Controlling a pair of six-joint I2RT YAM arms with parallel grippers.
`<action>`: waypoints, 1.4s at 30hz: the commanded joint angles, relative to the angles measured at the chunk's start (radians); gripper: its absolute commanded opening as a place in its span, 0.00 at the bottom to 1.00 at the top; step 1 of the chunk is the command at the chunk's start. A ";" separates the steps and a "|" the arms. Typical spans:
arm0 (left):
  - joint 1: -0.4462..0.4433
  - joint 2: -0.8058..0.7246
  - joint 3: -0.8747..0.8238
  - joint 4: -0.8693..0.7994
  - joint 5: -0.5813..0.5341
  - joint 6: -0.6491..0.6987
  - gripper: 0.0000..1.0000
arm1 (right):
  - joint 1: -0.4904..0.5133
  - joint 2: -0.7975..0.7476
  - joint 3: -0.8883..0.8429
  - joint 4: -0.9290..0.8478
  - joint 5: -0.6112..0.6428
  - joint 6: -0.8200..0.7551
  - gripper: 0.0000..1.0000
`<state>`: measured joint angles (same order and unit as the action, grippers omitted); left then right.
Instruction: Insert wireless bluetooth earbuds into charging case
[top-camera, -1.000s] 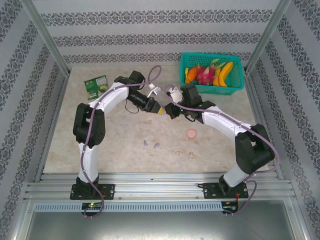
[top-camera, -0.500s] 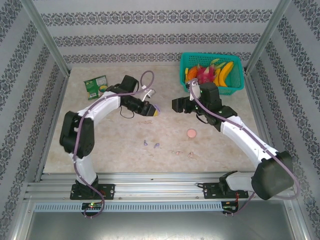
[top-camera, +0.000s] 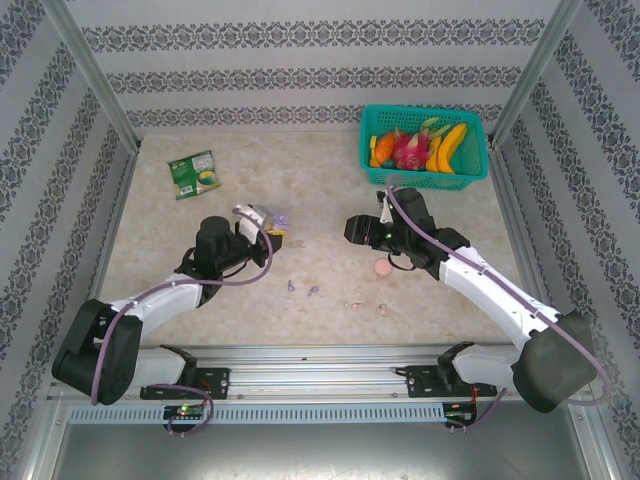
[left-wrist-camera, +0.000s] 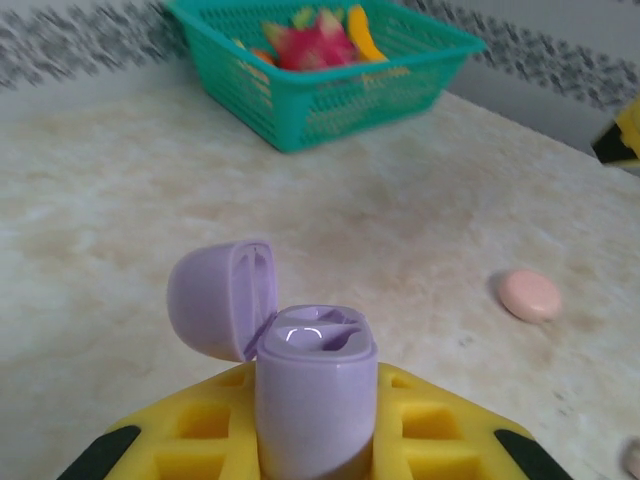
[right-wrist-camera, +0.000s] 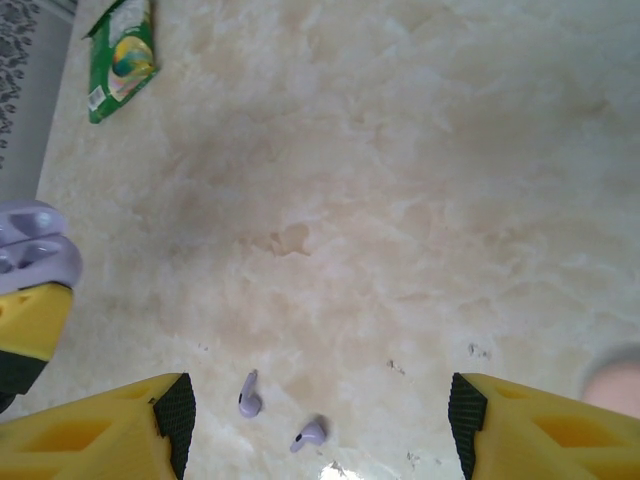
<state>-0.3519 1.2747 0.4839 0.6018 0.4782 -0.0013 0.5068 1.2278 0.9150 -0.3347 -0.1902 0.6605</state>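
From above, we see the left pincer (top-camera: 270, 226) clamped on the lilac case (top-camera: 279, 218), which is held open left of centre above the worktop (top-camera: 300, 180). The right pincer (top-camera: 350, 228) hangs across from it, apart and holding nothing. Nearer to us, the two lilac earbuds (top-camera: 291, 286) lie loose on the worktop. The two pink earbuds (top-camera: 381, 310) lie further right, and the pink case (top-camera: 382, 267) sits beside the right arm. A basket (top-camera: 372, 150) of fruit stands far right, and a green packet (top-camera: 194, 173) lies far left.

The left wrist camera shows the lilac case upright between the yellow fingers (left-wrist-camera: 430, 420), its lid (left-wrist-camera: 220, 298) hinged back to the left. Both sockets look empty to us.

The right wrist camera looks down between widely spread fingers (right-wrist-camera: 540, 430) at the lilac earbuds. They lie just beside each other, well apart from the lilac case at the left edge.

We judge the task barely begun: one case is open and presented, but no earbud is seated. All four earbuds have yet to be picked up and inserted, and the pink case looks shut.
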 joint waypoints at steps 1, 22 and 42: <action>-0.002 -0.039 -0.042 0.334 -0.096 -0.017 0.00 | 0.042 0.027 0.000 -0.052 0.082 0.082 0.70; -0.003 0.034 -0.117 0.585 -0.242 -0.070 0.00 | 0.217 0.257 0.212 -0.146 0.178 0.115 0.70; 0.048 0.005 -0.091 0.605 -0.450 -0.141 0.00 | 0.420 0.580 0.394 -0.264 0.212 0.106 0.60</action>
<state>-0.3237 1.3109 0.3729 1.1591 0.0616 -0.1131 0.9142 1.7771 1.2766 -0.5682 -0.0032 0.8162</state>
